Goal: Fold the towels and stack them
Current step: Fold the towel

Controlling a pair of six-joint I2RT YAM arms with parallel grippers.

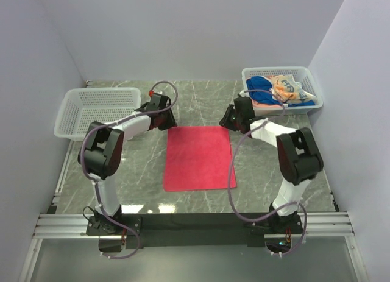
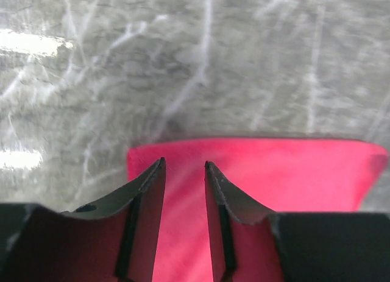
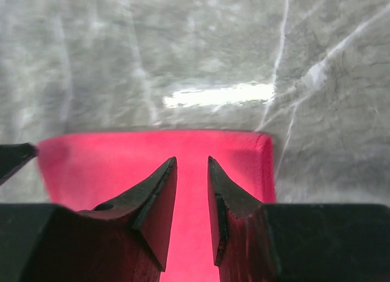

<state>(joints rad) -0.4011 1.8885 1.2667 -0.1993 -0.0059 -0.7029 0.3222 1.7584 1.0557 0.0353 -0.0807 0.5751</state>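
Both the left gripper and the right gripper sit a little open over the far corners of the red towel, flat on the table, so next they likely open wider.

Left gripper over pink-red towel, jaws narrowly parted, towel's far edge just ahead, grey marbled bench beyond.

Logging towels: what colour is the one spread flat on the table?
The towel is plain pink-red, clearest in the top view.
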